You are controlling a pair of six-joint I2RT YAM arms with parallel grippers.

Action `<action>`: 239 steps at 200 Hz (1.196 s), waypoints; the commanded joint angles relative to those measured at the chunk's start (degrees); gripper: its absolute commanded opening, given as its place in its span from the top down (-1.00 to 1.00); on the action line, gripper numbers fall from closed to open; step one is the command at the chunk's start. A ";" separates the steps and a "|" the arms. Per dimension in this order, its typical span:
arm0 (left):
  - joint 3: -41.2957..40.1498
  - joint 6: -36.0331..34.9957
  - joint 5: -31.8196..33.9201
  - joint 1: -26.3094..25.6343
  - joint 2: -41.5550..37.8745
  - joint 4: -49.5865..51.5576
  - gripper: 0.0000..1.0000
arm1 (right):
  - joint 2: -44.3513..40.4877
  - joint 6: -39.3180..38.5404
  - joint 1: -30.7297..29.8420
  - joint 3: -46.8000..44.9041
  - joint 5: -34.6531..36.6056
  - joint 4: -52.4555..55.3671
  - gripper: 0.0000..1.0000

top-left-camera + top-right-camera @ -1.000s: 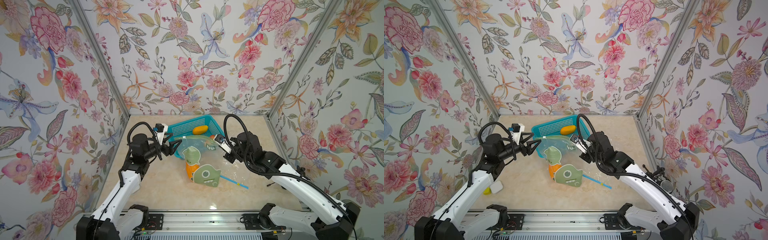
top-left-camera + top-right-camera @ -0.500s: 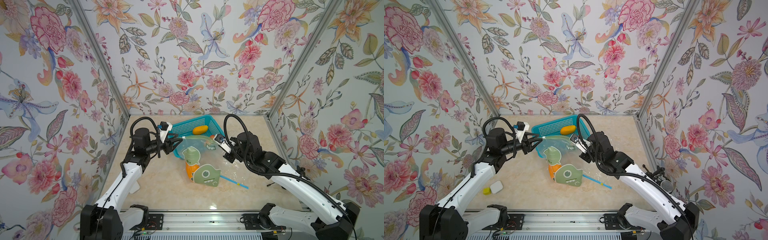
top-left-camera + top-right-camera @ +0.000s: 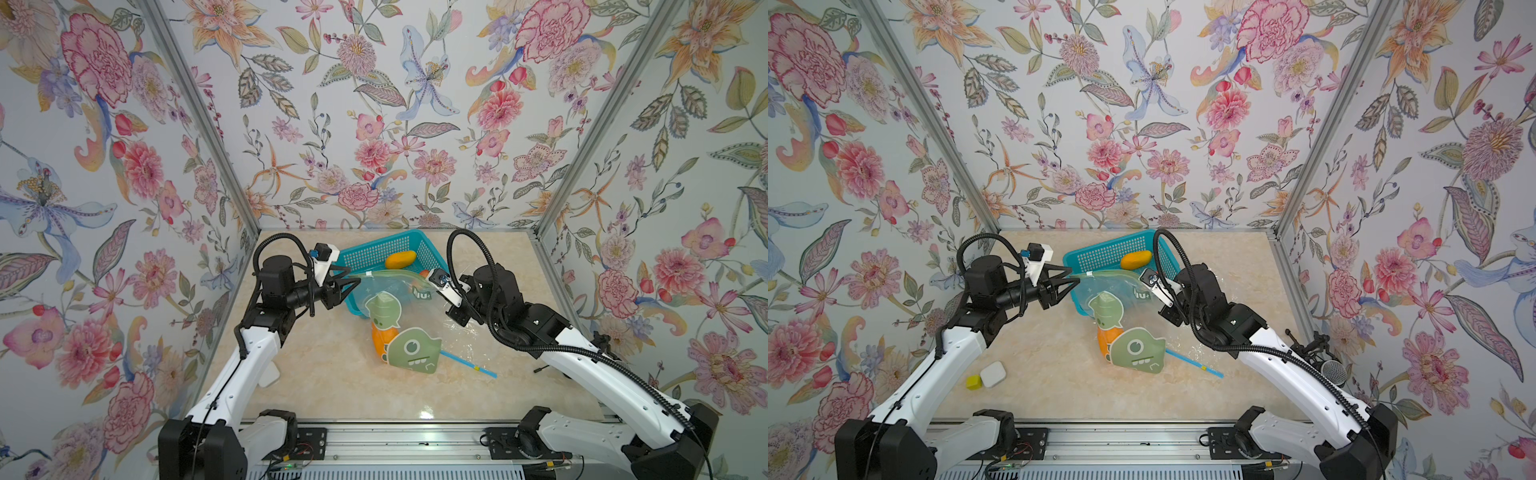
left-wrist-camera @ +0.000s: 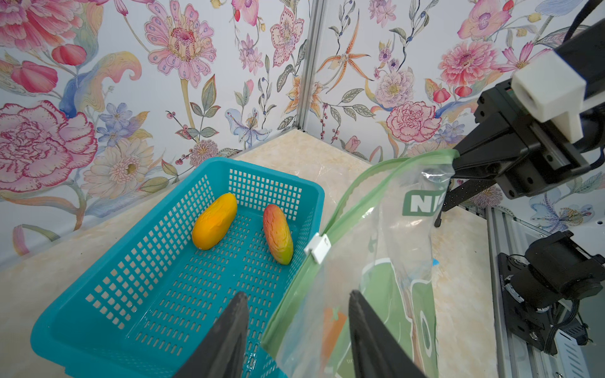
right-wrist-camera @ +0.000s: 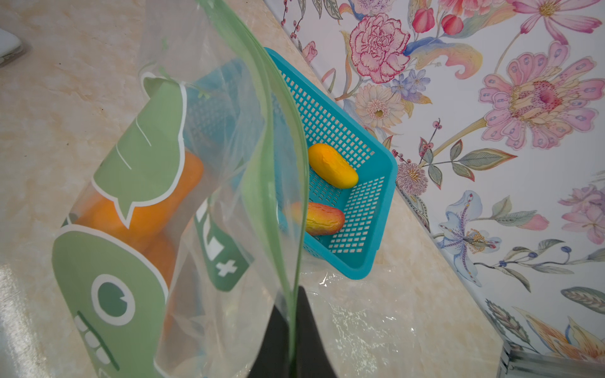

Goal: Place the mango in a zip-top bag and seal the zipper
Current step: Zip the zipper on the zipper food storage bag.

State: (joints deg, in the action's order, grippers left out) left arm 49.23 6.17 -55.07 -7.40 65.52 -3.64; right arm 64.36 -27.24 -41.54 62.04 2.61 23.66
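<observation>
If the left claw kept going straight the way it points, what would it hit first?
Probably the zip-top bag, at its green zipper strip between the left claw's open fingers; the white slider is farther along.

Both top views are mounted high at the front of the cell, looking down and toward the back wall (image 3: 382, 124), far enough off to take in the whole table (image 3: 316, 374). The left wrist camera sits close, facing across the basket (image 4: 262, 188) toward a rear corner (image 4: 302, 127). The right wrist camera sits closer, facing the zip-top bag (image 5: 144, 157). All four views share these two items.
</observation>
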 commanded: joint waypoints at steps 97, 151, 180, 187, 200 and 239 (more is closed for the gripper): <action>4.59 -2.91 -5.73 0.63 4.77 3.15 0.66 | -0.19 -0.52 -0.24 -0.43 -0.15 -1.95 1.00; 7.06 -4.82 -6.00 0.63 4.12 5.88 1.00 | -1.78 0.00 -0.12 1.71 -0.15 -0.61 0.25; 11.98 -9.01 -8.20 0.48 3.13 11.68 1.00 | -5.46 1.00 0.19 6.51 -2.71 0.76 -0.34; 13.34 -10.02 -8.81 0.24 3.04 13.02 1.00 | -6.12 1.77 0.44 7.87 -4.29 0.86 -0.38; 16.01 -12.23 -9.62 -0.56 3.10 15.97 1.00 | -6.36 3.25 0.89 10.65 -8.29 1.51 -0.41; 23.08 -20.46 -13.35 -3.88 3.69 22.91 1.00 | -0.49 3.24 1.11 21.57 -18.74 5.90 -0.44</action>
State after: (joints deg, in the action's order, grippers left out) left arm 67.61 -6.44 -63.72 -9.30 70.06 13.91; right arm 60.29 -24.51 -40.73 78.41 -7.51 25.98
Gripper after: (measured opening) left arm 0.047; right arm 0.722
